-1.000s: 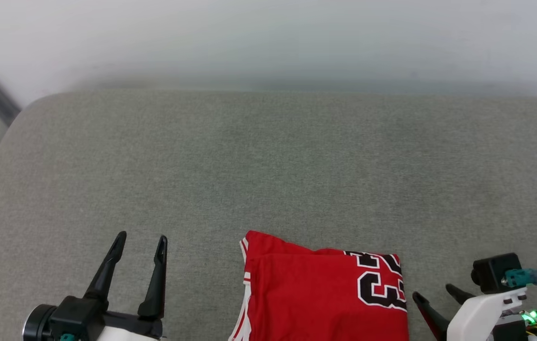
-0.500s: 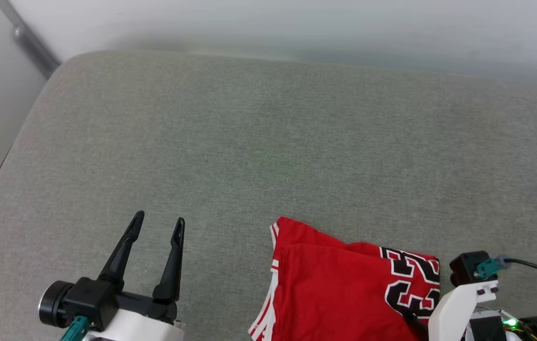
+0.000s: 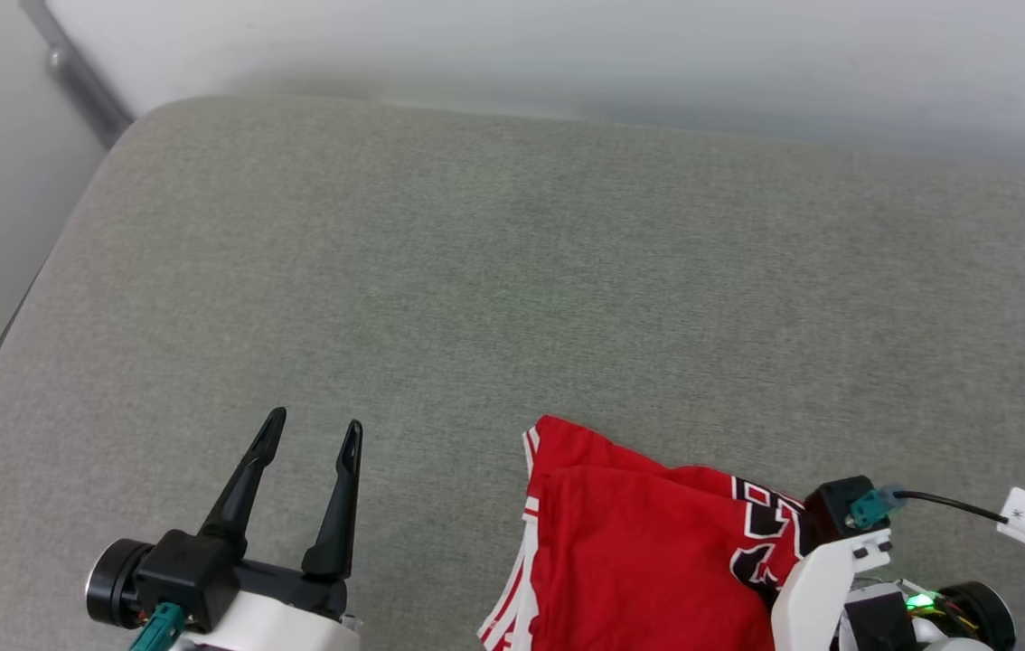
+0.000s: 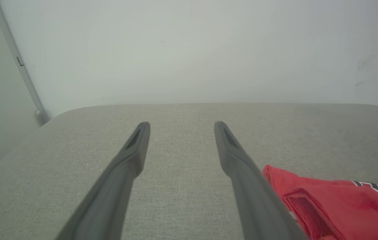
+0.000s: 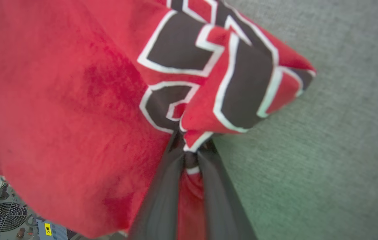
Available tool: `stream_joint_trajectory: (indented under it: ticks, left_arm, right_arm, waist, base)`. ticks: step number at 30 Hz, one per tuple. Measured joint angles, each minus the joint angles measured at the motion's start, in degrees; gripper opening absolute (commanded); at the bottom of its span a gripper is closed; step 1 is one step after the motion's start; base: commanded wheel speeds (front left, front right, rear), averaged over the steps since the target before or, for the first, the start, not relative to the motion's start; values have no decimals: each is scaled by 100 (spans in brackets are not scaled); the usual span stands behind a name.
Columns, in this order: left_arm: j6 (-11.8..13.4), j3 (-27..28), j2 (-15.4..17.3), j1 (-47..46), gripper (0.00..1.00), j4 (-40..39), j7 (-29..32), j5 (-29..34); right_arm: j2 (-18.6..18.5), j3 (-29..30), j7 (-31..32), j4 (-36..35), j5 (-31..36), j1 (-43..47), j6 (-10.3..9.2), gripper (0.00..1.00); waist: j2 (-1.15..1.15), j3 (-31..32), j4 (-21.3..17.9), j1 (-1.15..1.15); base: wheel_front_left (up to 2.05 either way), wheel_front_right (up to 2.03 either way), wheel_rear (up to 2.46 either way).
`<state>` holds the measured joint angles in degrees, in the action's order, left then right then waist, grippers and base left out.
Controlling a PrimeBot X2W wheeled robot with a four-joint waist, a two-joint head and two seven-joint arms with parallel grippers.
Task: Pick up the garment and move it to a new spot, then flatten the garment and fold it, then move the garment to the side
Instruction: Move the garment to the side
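A: While the folded shirt (image 3: 639,551) lies at the cushion's (image 3: 512,271) near edge, right of centre, the right gripper (image 5: 191,150) pinches its numbered corner.
B: And the left gripper (image 3: 314,420)?
A: Spread wide, empty, well left of the cloth.
B: Which step?
A: Likely the last (moving it aside). The next move calls for a low, steady drag or lift, lest the thin folds spill open.
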<state>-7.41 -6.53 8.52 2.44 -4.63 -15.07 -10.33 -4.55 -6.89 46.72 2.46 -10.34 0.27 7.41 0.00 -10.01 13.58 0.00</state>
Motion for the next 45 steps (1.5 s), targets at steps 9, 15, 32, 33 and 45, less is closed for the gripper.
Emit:
stream_joint_trajectory:
  ticks: [9,15,32,33,45]
  left_arm:
    - [0,-339,-135,90,100,43,0,-13]
    - [0,-724,-218,-224,100,-3,-1,-13]
    - [0,-1493,334,-1636,100,-75,0,-44]
    - [0,-1514,367,-1691,100,-94,0,-45]
    - [-1,-1596,644,-2030,100,-248,-2,-44]
  right_arm:
    - [-1138,-839,-182,-296,488,-450,11,0]
    - [-2480,-1370,-74,-680,646,-1241,12,0]
    - [-4492,-532,-862,312,424,-2442,13,0]
    - [-4502,-393,-960,447,432,-2451,13,0]
    - [-4403,840,-1949,1812,781,-2715,13,0]
  waist:
    - [0,150,-731,0]
    - [0,-31,-1364,0]
    - [0,-1833,-2365,1]
    - [0,-1936,-2391,2]
    - [0,-2677,-2365,1]
  base:
    - [0,0,0]
    - [0,0,0]
    - [0,0,0]
    - [0,0,0]
    - [0,0,0]
